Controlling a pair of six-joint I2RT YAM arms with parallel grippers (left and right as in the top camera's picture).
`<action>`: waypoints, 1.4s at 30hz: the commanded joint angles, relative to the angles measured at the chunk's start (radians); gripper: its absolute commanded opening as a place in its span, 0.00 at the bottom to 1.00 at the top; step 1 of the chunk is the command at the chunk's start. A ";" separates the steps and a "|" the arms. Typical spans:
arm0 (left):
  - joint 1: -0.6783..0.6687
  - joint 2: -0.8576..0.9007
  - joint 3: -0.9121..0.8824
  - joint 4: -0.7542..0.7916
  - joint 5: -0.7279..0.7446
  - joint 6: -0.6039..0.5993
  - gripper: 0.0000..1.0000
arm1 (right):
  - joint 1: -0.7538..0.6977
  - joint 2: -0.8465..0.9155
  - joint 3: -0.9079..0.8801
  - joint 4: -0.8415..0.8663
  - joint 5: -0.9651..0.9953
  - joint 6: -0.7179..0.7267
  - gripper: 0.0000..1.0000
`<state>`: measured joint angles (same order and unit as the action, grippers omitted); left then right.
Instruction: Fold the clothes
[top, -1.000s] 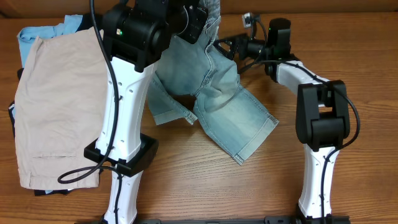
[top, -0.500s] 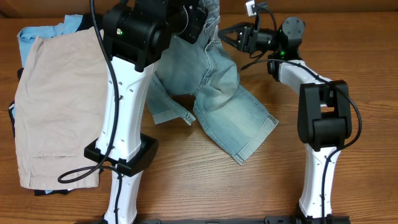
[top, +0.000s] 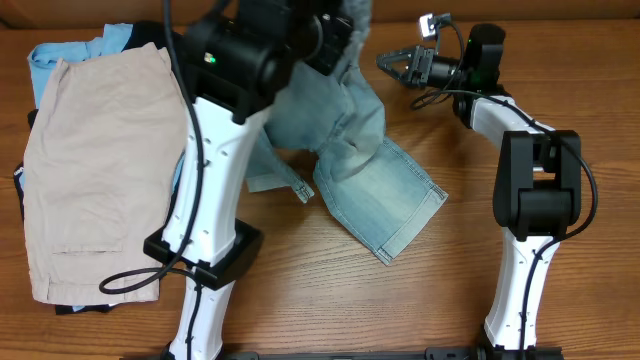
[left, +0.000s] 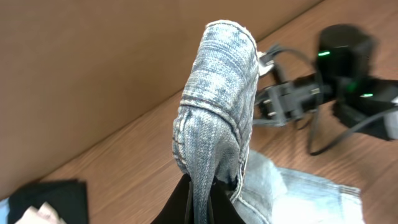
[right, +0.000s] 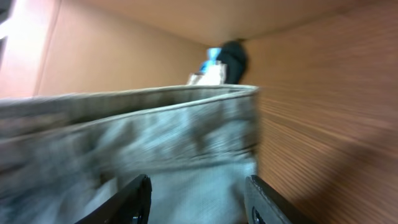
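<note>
Since the left gripper is clamped on the raised top end of the faded light-blue denim shorts, whose legs trail on the wooden table just right of the big beige shorts, I'd bring in the right gripper. Its jaws are spread and empty, and it should grab the waistband corner farthest from the beige shorts and pull it taut. Watch out for the twisted legs, and keep the denim off that beige pile with the sky-blue garment under it.
</note>
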<state>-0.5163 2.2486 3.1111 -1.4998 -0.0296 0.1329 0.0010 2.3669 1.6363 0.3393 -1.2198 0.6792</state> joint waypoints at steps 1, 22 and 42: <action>-0.024 -0.053 0.031 0.032 0.020 0.017 0.04 | -0.021 -0.012 0.008 -0.110 0.126 -0.155 0.52; -0.034 -0.146 0.031 -0.014 0.167 0.018 0.04 | -0.001 -0.183 0.008 -0.662 0.608 -0.440 0.73; -0.027 -0.257 -0.327 -0.187 0.232 0.093 0.04 | -0.022 -0.182 0.008 -0.691 0.206 -0.520 0.83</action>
<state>-0.5484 1.9766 2.8117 -1.6939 0.2169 0.1871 -0.0319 2.2074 1.6344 -0.3481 -0.9051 0.2001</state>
